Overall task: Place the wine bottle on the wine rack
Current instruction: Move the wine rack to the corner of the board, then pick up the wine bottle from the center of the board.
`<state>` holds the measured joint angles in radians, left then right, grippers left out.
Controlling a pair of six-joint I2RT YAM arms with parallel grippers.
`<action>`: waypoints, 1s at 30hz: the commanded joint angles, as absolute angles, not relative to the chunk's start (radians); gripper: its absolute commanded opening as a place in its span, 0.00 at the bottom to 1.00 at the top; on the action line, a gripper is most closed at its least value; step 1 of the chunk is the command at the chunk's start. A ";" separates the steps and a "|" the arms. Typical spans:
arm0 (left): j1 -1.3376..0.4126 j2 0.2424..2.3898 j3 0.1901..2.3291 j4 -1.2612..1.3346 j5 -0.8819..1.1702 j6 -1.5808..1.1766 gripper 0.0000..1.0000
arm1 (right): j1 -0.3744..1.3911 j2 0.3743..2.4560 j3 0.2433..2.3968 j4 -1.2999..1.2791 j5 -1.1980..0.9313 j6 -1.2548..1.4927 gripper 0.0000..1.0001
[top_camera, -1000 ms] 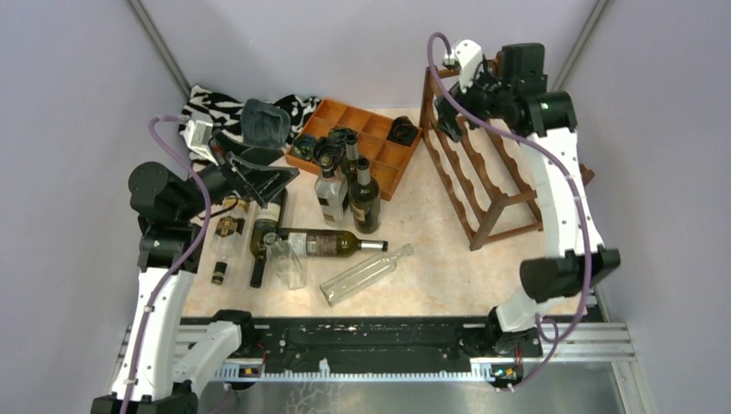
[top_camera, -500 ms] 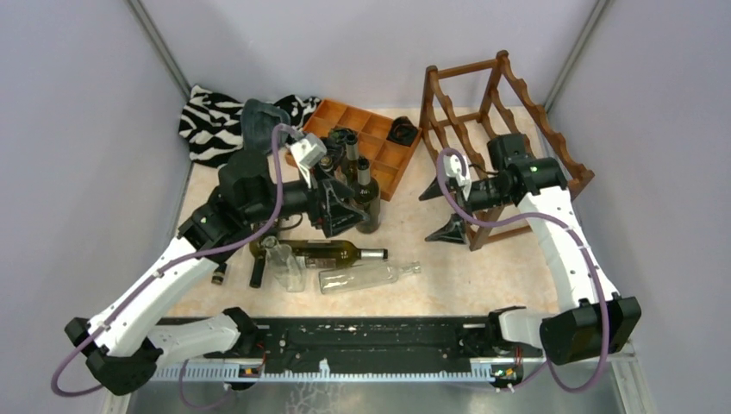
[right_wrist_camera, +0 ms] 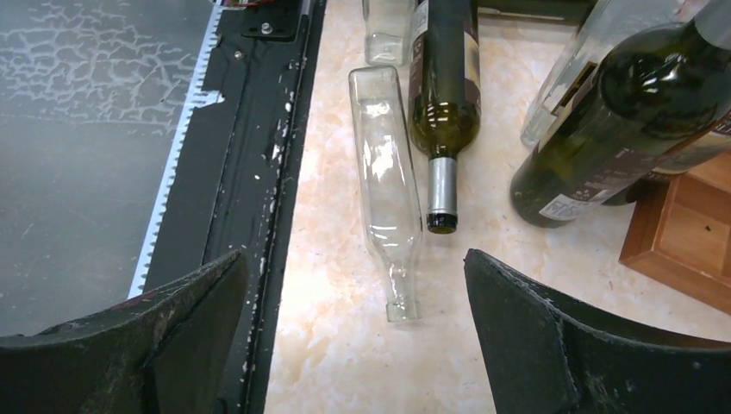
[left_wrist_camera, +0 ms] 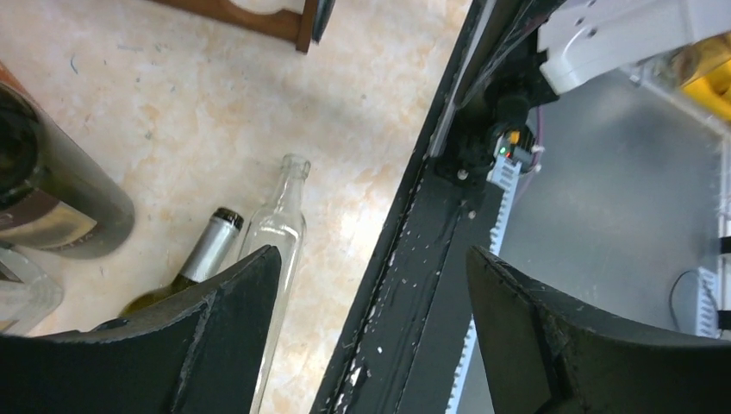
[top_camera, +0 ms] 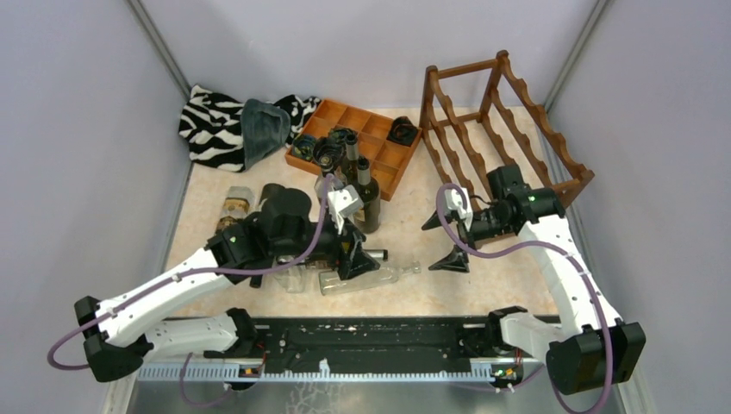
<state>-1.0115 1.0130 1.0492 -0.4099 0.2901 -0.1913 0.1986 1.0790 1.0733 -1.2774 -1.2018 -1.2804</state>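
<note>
L gripper point(top_camera: 355, 259) over the lying clear bottle point(top_camera: 384, 276), R gripper point(top_camera: 441, 241) jaws spread wide, beside wine rack point(top_camera: 509, 129)

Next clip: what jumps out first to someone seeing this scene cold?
The tall wooden wine rack at the back right, holding no bottle. Then, mid-table, a clear bottle and a dark green bottle lying side by side near the front edge. Both arms reach in over the table, left claw and right claw open, gripping nothing.
</note>
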 commanded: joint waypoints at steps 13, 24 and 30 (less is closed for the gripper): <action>-1.165 1.117 0.724 -0.135 0.171 0.137 0.83 | 0.160 1.023 0.987 -1.152 -1.214 -1.205 0.94; -1.172 1.299 0.791 -0.193 0.058 0.189 0.82 | 0.160 1.027 0.971 -1.130 -1.218 -1.192 0.95; -1.172 1.339 0.774 -0.172 0.025 0.191 0.82 | 0.160 1.031 0.965 -1.119 -1.223 -1.187 0.95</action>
<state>-1.1675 1.3128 0.7616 -0.1982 0.0624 0.1730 0.1669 1.0405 0.9730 -1.1469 -1.1824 -1.1820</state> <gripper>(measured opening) 0.821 0.945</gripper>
